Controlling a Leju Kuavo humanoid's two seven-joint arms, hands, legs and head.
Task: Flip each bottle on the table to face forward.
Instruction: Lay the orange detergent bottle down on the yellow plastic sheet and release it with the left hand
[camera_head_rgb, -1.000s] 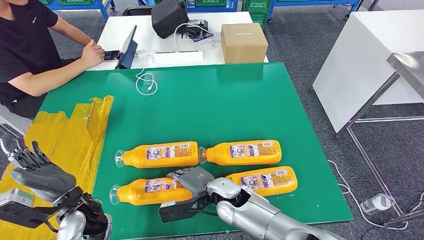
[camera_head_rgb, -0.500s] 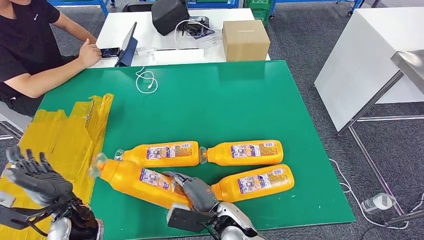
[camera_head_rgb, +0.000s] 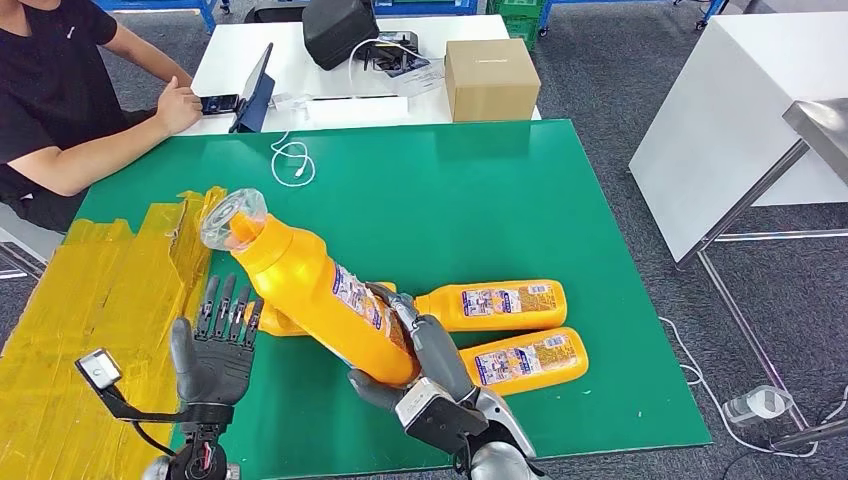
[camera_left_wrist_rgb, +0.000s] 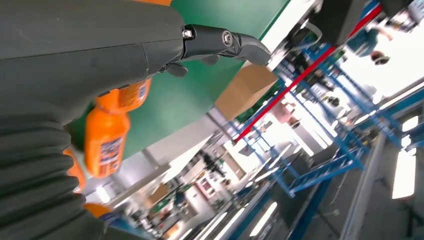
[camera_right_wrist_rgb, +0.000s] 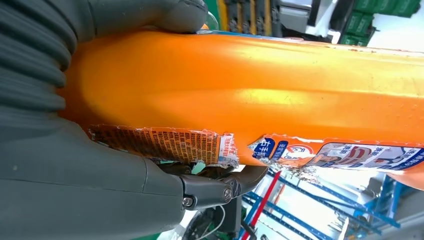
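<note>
Orange bottle (camera_head_rgb: 320, 295) tilted at frame centre, your right hand (camera_head_rgb: 425, 355) gripping its base; left hand (camera_head_rgb: 215, 350) lower left, fingers spread, empty.

Grey carpet (camera_head_rgb: 620, 90), white desks (camera_head_rgb: 300, 95)

Left hand (camera_head_rgb: 215, 345): I see dark grey casing, slim black fingers, a small grey square module with a pale face on a black bracket beside the wrist, thin black cable below. Right hand (camera_head_rgb: 425, 365): grey ribbed cover, thick grey thumb, silver screws at the finger pivot, silver forearm.
</note>
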